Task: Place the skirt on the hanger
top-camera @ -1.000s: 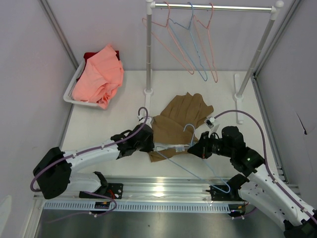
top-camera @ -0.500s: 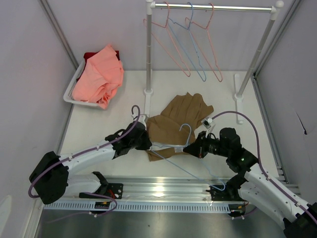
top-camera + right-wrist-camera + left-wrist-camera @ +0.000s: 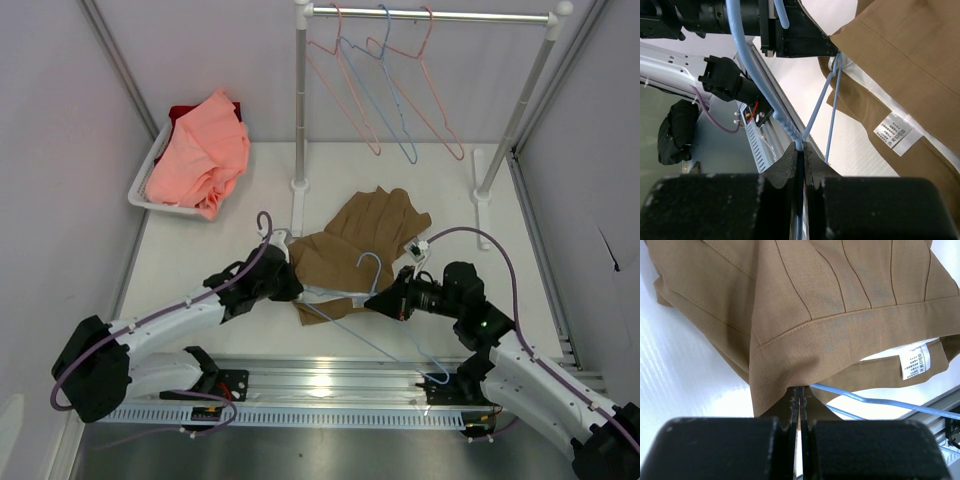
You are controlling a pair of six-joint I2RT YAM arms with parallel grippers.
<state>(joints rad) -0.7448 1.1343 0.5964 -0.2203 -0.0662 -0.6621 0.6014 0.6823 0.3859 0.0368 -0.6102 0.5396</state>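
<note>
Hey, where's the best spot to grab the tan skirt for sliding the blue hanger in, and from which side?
Probably grip the waistband of the skirt at its left corner, coming low from the near-left, where the left gripper is pinching. The band is a doubled, stitched fold, and its opening, white lining showing, faces the hanger.

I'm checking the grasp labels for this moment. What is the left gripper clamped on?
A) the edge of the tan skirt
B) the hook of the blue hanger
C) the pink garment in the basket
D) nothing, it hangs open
A: in the left wrist view the left gripper is shut on a folded edge of the skirt, while the hanger shows only as wire running off beside it.
</note>
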